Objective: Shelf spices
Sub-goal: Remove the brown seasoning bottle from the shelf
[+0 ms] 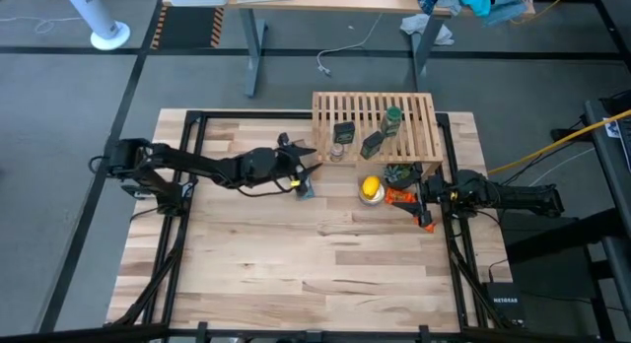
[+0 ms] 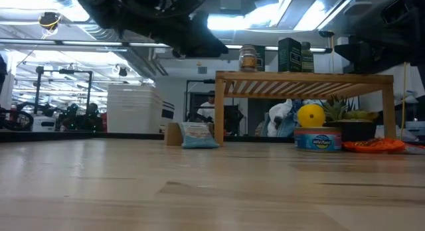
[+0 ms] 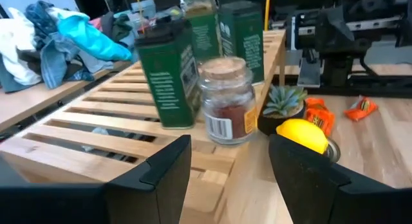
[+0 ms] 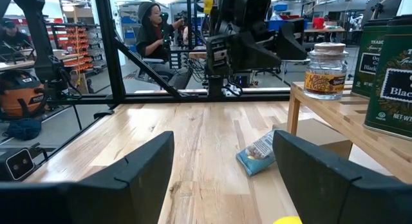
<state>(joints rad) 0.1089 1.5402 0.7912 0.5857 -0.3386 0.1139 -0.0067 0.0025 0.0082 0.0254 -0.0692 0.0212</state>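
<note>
The wooden slatted shelf (image 1: 376,125) stands on its legs at the table's far side. On its slats stand a clear glass jar (image 3: 228,102) with reddish spice, a green-labelled dark tin (image 3: 168,72), a second dark tin (image 3: 241,32) and a green bottle (image 1: 392,120). My left gripper (image 1: 308,162) is open just left of the shelf's near-left corner, with the jar a short way ahead of its fingers (image 3: 168,166). It touches nothing. My right gripper (image 1: 419,197) waits open by the table's right edge, empty.
Under and beside the shelf's near side are a yellow lemon (image 1: 371,187) on a round can (image 2: 317,138), a small plant (image 3: 284,100) and orange wrappers (image 1: 403,197). A blue-and-white packet (image 1: 304,189) and a small cardboard box (image 2: 174,133) lie below my left gripper. The table's near half is bare wood (image 1: 315,274).
</note>
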